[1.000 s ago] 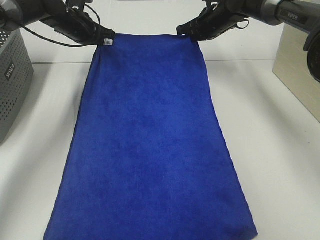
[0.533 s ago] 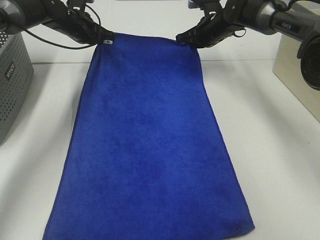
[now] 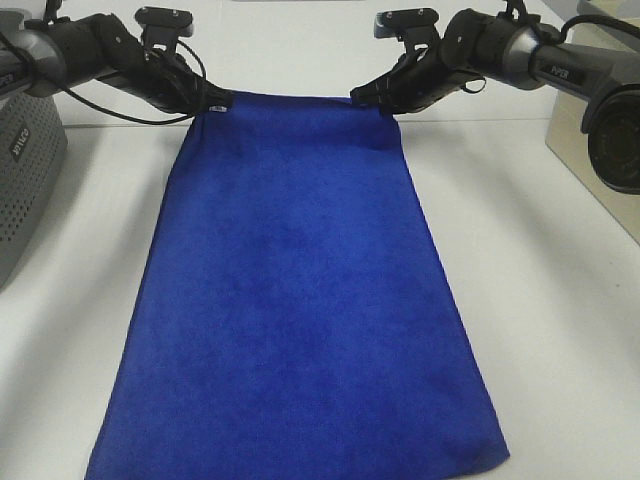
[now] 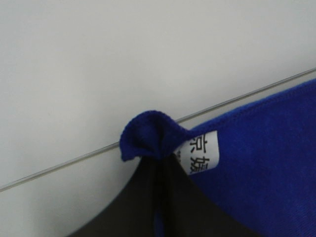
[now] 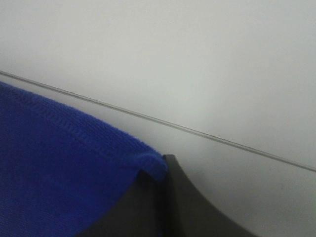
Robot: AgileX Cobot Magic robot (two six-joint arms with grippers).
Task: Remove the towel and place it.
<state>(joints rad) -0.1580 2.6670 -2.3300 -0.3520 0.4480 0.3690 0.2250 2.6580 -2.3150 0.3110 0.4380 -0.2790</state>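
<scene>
At the left, a grey perforated box [image 3: 25,150] was cut off by the frame edge. The left hand [image 3: 212,100] was clamped on the towel [image 3: 300,300] at its far left corner, beside the white tag [image 4: 200,153]. The towel lay spread on the white counter [image 3: 560,300], its near edge partly out of view. The right hand [image 3: 372,98] pinched the far right corner. Compared with a second earlier, both hands sat lower and the far edge had sunk towards the counter.
</scene>
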